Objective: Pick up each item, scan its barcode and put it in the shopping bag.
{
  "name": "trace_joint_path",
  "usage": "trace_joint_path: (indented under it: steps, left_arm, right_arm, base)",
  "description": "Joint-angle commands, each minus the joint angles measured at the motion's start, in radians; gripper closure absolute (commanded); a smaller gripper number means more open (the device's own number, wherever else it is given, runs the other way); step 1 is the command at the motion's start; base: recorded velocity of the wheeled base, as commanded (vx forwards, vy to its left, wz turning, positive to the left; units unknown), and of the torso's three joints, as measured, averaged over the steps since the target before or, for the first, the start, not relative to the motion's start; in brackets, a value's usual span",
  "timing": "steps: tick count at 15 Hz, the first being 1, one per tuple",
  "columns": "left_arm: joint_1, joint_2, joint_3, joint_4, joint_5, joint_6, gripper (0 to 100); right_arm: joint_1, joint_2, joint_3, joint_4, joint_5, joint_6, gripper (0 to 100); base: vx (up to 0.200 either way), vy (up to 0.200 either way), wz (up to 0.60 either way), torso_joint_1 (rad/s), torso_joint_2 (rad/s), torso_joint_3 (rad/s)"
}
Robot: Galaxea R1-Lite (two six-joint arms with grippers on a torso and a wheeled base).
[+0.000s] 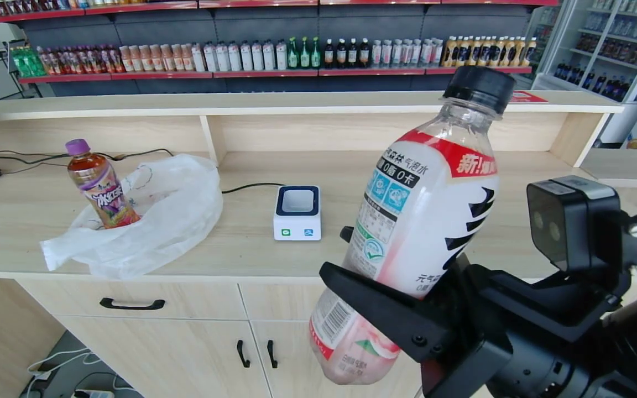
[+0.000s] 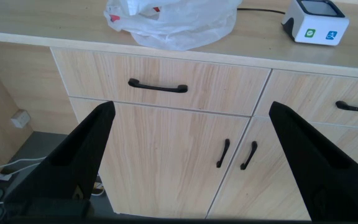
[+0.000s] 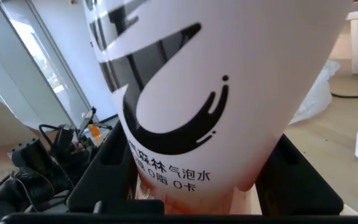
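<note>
White bottle [image 1: 426, 215] inside right tool [image 1: 393, 282]

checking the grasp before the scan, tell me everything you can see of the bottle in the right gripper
The bottle is clear plastic, black screw cap on, wrapped in a white label with a red band, black strokes, a barcode low down and pink fruit art at the base. It tilts, cap uppermost, in the air, clamped around its lower half by the right gripper.
</note>
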Motion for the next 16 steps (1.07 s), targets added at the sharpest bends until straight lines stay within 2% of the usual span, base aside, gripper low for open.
trace_joint_path:
  steps: [1, 3, 5, 7, 12, 16]
  left_arm:
    - [0.000, 0.000, 0.000, 0.000, 0.000, 0.000, 0]
    - [0.000, 0.000, 0.000, 0.000, 0.000, 0.001, 0]
    - [0.000, 0.000, 0.000, 0.000, 0.000, 0.001, 0]
    - [0.000, 0.000, 0.000, -0.002, 0.000, 0.001, 0]
    - [0.000, 0.000, 0.000, -0.005, 0.000, 0.001, 0]
    - [0.000, 0.000, 0.000, -0.005, 0.000, 0.001, 0]
  right_arm:
    - [0.004, 0.012, -0.024, -0.001, 0.008, 0.020, 100]
    - [0.018, 0.017, -0.034, -0.001, 0.045, 0.078, 100]
    - [0.065, 0.017, -0.074, -0.001, 0.076, 0.127, 100]
    - [0.117, 0.019, -0.059, -0.001, 0.076, 0.156, 100]
    - [0.124, 0.022, -0.099, -0.001, 0.076, 0.290, 100]
    - [0.130, 0.032, -0.043, -0.001, 0.071, 0.436, 100]
  base:
    - [0.000, 0.000, 0.00, 0.000, 0.00, 0.000]
    - [0.000, 0.000, 0.00, 0.000, 0.00, 0.000]
    - [0.000, 0.000, 0.00, 0.000, 0.00, 0.000]
    - [0.000, 0.000, 0.00, 0.000, 0.00, 0.000]
    - [0.000, 0.000, 0.00, 0.000, 0.00, 0.000]
    - [0.000, 0.000, 0.00, 0.000, 0.00, 0.000]
